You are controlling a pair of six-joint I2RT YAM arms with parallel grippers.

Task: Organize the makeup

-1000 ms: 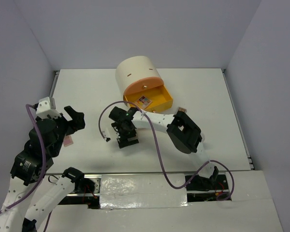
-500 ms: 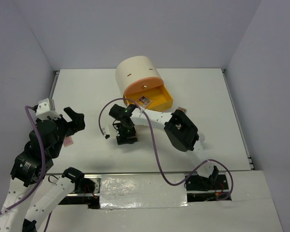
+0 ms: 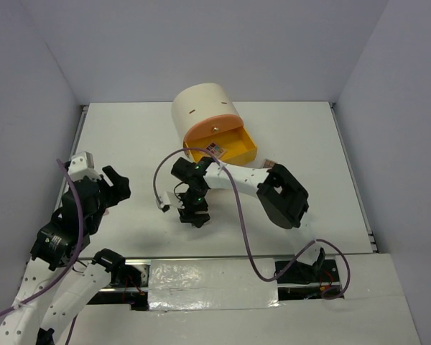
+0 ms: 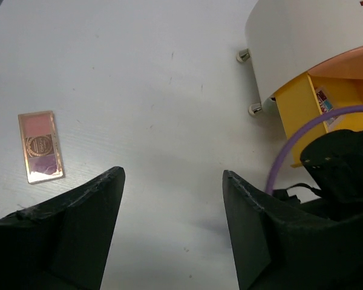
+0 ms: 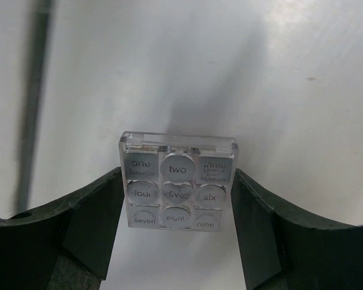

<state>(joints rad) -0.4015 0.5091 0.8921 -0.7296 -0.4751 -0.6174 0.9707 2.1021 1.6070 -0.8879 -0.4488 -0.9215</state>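
Right tool (image 5: 176, 179) pinches the square grey palette (image 5: 178, 192) by both side edges, down at the worktop (image 5: 169, 60), near the open yellow drawer (image 3: 238, 149). Squeeze evenly and lift it level, so it can't pivot out.

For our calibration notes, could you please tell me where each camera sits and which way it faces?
Top external: above and behind the arms, looking down at the table; both arms show.
Left wrist: on the left arm, looking across the table at a pink palette and the cream unit; left gripper open.
Right wrist: looking down at the square palette, flanked by the right gripper.
Shared: top and left wrist both show the yellow drawer.
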